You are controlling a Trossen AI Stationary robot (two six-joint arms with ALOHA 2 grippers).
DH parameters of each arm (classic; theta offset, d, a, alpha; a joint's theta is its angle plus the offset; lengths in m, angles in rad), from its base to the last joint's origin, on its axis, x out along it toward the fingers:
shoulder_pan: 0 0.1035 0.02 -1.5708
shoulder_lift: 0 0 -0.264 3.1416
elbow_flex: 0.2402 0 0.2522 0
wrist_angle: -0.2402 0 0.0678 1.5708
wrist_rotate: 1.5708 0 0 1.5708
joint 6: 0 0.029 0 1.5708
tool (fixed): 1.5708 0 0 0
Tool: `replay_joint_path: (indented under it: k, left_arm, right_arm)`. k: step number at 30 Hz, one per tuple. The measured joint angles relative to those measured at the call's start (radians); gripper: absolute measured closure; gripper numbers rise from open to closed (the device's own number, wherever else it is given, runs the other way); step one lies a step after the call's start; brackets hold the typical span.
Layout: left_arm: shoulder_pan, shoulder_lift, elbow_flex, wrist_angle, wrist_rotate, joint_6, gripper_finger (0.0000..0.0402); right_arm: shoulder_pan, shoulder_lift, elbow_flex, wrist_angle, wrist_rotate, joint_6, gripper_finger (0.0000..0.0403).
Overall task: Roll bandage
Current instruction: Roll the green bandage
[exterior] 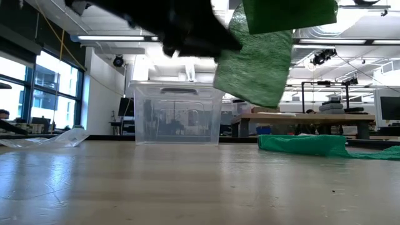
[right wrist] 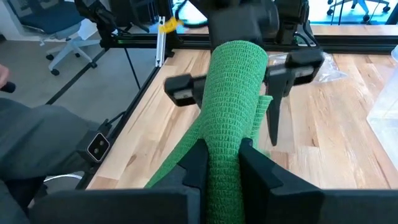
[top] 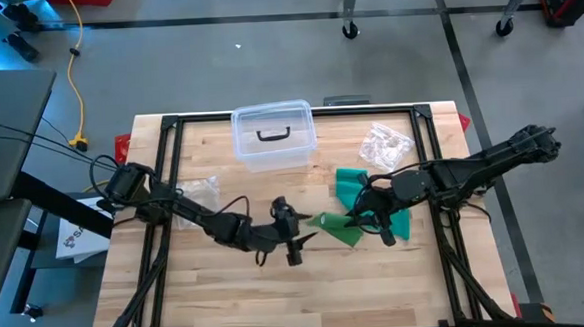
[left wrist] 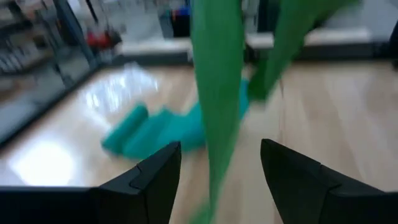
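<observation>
Bandage (top: pixel 337 227): green strip held off the table at centre, its loose tail trailing toward 9 o'clock.
Right gripper (right wrist: pixel 222 163): pinching the bandage — keep it held.
Left gripper (left wrist: pixel 217 171): fingers spread around the strip, not touching; close squarely before you wind.

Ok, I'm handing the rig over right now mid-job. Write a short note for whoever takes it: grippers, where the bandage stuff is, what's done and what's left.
Right gripper: shut on the green bandage, holding it off the table.
Left gripper: open, fingers either side of the hanging bandage strip, not clamped on it.
Things: the bandage hangs from the right gripper over the table's middle. A teal cloth lies crumpled under the right arm. The clear lidded bin stands at the far edge, with plastic wrappers beside it.
Done: bandage lifted and held.
Left: no roll is formed yet. Close the left gripper on the free end and start rolling.
</observation>
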Motion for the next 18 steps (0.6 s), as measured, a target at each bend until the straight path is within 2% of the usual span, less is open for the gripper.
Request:
replay_joint_path:
  k: [3, 7, 10, 13, 16, 18]
  left_arm:
    - [0.026, 0.013, 0.0, 0.107, -0.001, 0.06, 0.0186]
    - [0.067, 0.062, 0.0, 0.182, 0.097, 0.064, 0.0188]
    - [0.081, 0.108, 0.0, 0.222, 0.136, 0.048, 0.0209]
    - [0.08, 0.135, 0.0, 0.263, 0.135, 0.065, 0.026]
    - [0.079, 0.134, 0.003, 0.251, 0.126, 0.1, 0.034]
    - [0.075, 0.133, 0.003, 0.212, 0.074, 0.132, 0.0384]
  right_arm:
    - [0.0, 0.0, 0.0, 0.0, 0.0, 0.001, 0.0357]
    - [0.0, 0.0, 0.0, 0.003, 0.0, 0.0, 0.0357]
    - [0.0, 0.0, 0.0, 0.008, -0.001, 0.001, 0.0357]
    - [0.0, 0.0, 0.0, 0.008, -0.007, 0.012, 0.0357]
    - [0.0, 0.0, 0.0, -0.003, -0.012, 0.028, 0.0357]
    - [0.0, 0.0, 0.0, -0.012, -0.019, 0.028, 0.0357]
